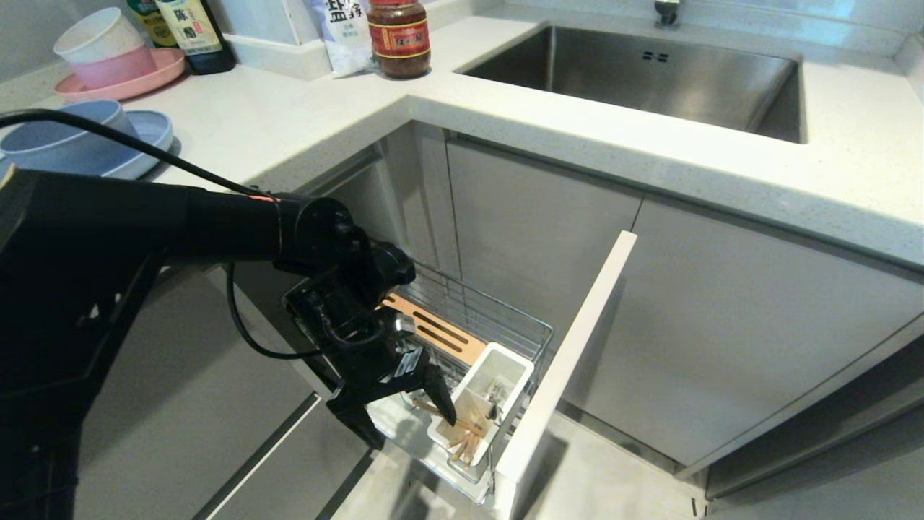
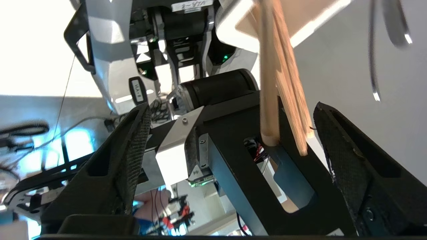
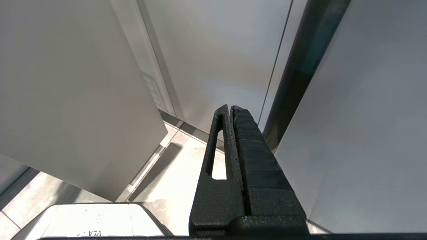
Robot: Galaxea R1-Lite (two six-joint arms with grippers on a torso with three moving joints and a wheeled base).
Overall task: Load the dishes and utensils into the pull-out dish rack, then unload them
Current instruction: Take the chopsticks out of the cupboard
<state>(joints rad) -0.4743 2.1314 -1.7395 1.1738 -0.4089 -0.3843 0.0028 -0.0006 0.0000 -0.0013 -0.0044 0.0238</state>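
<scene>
We see our left tool [image 1: 404, 408] spread apart low in frame centre, chopsticks [image 1: 462, 433] loose between its fingers, standing in the utensil cup [image 1: 498, 361] of the pulled-out dish rack [image 1: 505, 325], bowl [image 1: 61, 133] and plate [image 1: 148, 137] on the table [image 1: 289, 123] upper left, right tool [image 3: 232, 111] pressed together.

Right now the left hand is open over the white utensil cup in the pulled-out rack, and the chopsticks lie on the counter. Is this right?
Not quite. The chopsticks are not on the counter; they stand in the white utensil cup, as the head view shows. The rest holds: the left hand is open over the cup in the pulled-out rack.
</scene>
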